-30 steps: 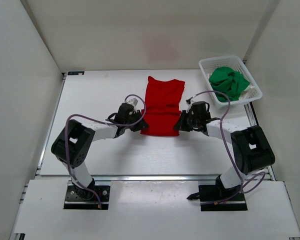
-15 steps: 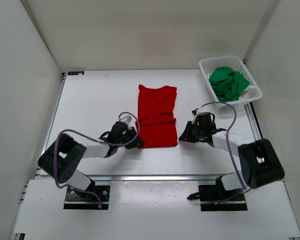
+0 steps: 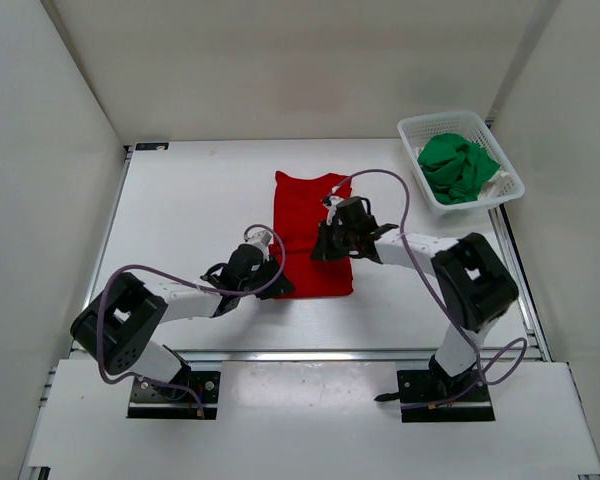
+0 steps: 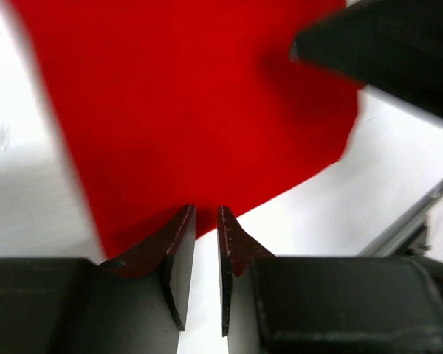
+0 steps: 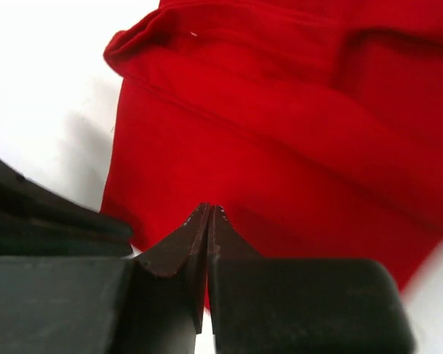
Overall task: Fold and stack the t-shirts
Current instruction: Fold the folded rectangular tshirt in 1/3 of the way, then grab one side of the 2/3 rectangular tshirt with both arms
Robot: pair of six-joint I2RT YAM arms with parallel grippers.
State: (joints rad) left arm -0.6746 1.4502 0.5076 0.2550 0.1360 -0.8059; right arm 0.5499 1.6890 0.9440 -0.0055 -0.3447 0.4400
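- Top view: the red t-shirt (image 3: 302, 210) lies on the table (image 3: 190, 220) as a long, narrow strip with its sides apparently turned in, so I judge the first garment to be mid-fold. The green t-shirt (image 3: 458, 165) and a bit of white cloth (image 3: 500, 186), probably the white one, sit in the basket (image 3: 440, 116), well off to the far right of the red shirt.
- The left gripper (image 3: 273, 283) is at the red shirt's near left corner. The right gripper (image 3: 325, 243) is over its middle, toward the right edge.
- Left wrist view: the fingers stand a little apart, their tips just at the red shirt's near hem. White table shows through the gap and no cloth is visibly pinched, so this hand looks released. The dark shape over the cloth's far side is probably the other gripper.
- Right wrist view: the fingers are clenched tight together with nothing seen between them, their tips low over the red shirt's folded layers — whether they press on the cloth I cannot tell.
- Next, as I read it: the left hand needs to close on the near hem and carry it across toward the collar, perhaps with the right hand marking the crease line.
- Room: bare table lies left of and beyond the red shirt. The table's front rail runs close behind its near hem, so the lift should go up and away — not back.
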